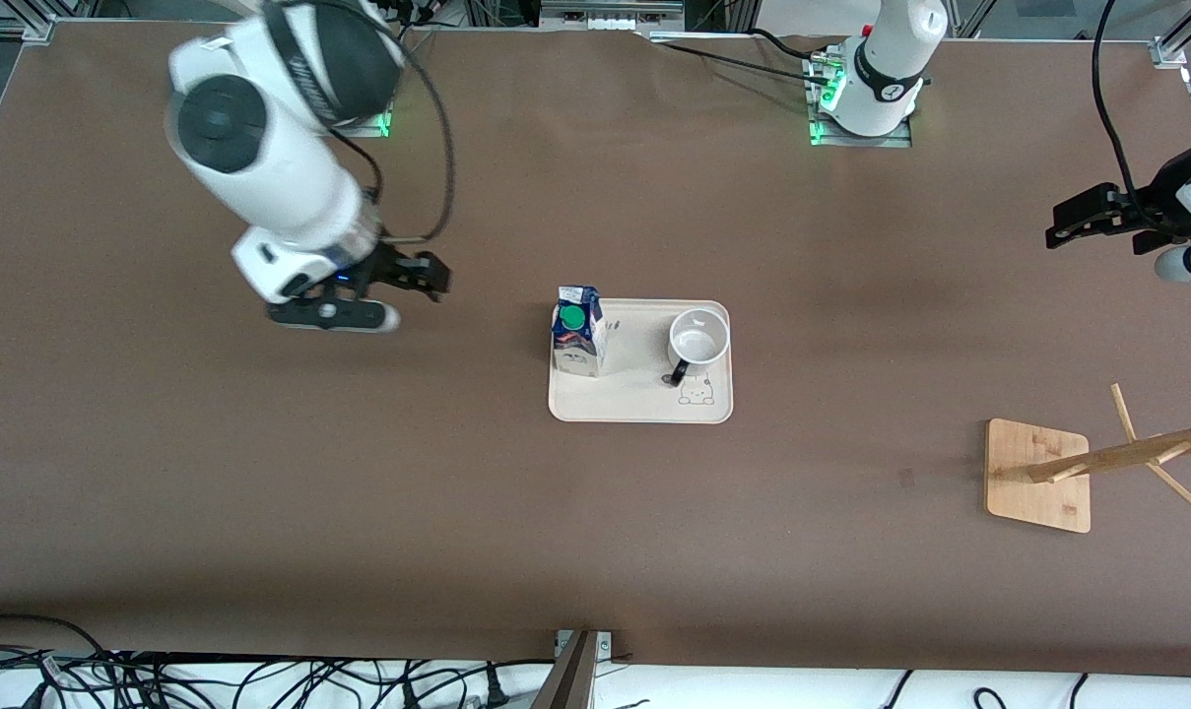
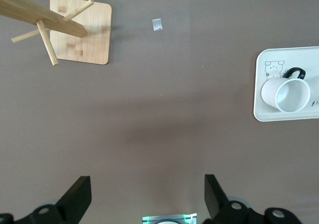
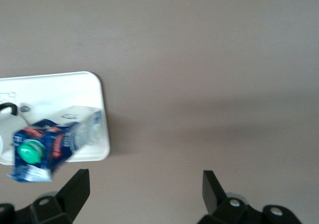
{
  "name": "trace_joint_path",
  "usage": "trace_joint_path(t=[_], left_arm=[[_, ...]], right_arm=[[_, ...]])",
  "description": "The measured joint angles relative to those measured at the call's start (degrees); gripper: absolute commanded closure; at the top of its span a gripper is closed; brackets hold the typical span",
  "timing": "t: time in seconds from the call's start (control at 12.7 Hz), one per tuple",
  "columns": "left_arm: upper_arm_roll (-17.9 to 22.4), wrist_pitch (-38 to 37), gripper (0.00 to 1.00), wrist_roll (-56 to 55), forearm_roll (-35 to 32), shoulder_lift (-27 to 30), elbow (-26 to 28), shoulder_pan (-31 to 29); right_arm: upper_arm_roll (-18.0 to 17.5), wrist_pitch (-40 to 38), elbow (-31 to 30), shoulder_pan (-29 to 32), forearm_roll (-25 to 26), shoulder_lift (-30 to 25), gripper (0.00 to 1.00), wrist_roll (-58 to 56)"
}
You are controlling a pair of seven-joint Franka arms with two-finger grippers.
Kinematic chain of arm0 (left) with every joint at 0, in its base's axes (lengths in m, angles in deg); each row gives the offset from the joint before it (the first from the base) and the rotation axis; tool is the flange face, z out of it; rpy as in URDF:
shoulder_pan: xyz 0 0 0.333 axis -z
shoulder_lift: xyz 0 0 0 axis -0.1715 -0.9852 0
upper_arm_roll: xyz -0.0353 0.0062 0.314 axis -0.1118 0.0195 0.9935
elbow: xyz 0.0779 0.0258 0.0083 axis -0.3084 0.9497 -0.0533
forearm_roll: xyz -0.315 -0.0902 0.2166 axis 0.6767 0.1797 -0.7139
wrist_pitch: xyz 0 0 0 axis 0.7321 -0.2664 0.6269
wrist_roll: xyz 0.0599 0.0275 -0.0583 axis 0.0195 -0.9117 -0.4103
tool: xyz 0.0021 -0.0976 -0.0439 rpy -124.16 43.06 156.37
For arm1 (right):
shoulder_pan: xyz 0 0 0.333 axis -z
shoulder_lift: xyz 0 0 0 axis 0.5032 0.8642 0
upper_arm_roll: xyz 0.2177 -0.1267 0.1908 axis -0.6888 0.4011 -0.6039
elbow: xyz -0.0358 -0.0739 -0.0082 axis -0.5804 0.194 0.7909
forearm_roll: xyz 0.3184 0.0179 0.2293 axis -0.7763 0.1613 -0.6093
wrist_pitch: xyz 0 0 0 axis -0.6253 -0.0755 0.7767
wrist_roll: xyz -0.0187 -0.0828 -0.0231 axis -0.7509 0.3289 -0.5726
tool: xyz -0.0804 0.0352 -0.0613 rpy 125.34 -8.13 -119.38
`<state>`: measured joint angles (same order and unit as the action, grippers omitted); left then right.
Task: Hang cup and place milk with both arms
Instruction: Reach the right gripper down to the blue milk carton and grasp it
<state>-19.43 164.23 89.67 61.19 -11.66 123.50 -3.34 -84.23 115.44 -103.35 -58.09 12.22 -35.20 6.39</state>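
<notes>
Two task things stand upright on a pale tray (image 1: 640, 406): the cup (image 1: 699, 338), a white mug with a thin black handle and mouth up, and the milk (image 1: 577, 331), a dark blue and white carton with a green cap. Both grippers are clear of them over bare table (image 1: 260, 512), fingers apart: the right gripper (image 1: 435, 278) toward its own end, the left gripper (image 1: 1073, 225) likewise, clear of a wooden rack (image 1: 1088, 471).
</notes>
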Motion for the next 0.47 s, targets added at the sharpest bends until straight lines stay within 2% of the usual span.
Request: trace_joint_path(t=[0.24,0.47], left_arm=[[-0.7,0.2,0.0,0.0,0.3,-1.3,-1.2,0.4],[-0.8,0.2,0.0,0.0,2.3,-2.7,-1.5,0.3]], right_arm=[[-0.1,5.8,5.7,-7.1,-0.1,8.2,0.0,10.9],[-0.1,8.4,7.3,-11.3,-0.1,12.2,0.0,17.1]])
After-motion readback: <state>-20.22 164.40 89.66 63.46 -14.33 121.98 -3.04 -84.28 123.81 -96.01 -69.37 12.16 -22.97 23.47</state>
